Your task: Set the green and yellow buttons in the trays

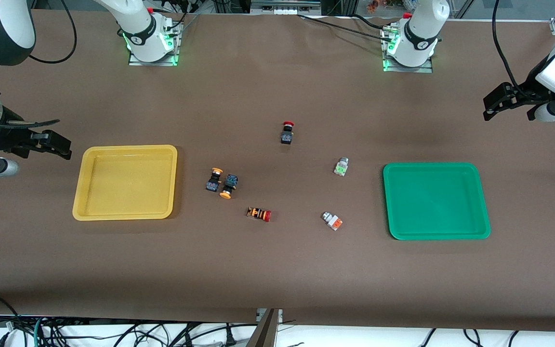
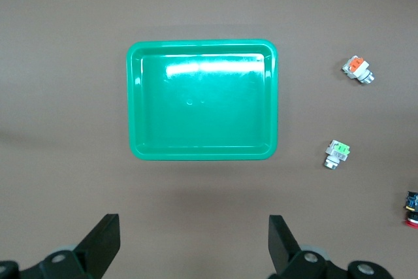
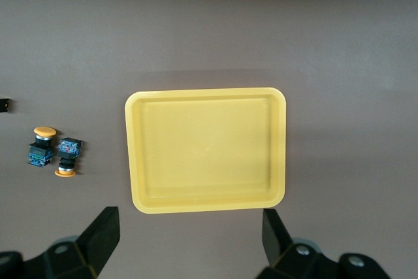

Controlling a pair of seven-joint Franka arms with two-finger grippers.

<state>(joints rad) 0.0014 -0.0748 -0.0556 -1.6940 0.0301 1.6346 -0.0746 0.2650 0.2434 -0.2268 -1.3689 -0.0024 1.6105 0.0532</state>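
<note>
With both trays empty, the open left gripper [image 1: 508, 103] at frame right and the open right gripper [image 1: 51, 143] at frame left risked mis-sorting: the two yellow-capped buttons [image 1: 221, 183] touched at centre beside the yellow tray [image 1: 81, 202], the green-faced button [image 1: 340, 166] and orange-faced button [image 1: 331, 220] lay near the green tray [image 1: 483, 202] (red-capped decoys [image 1: 287, 132] nearby on the bench [image 1: 277, 279]).

Two trays sit on the bench [image 1: 277, 270], one tray [image 1: 125, 212] toward the right arm's end, the other tray [image 1: 436, 236] toward the left arm's end. Six buttons lie scattered between them, none in either.
</note>
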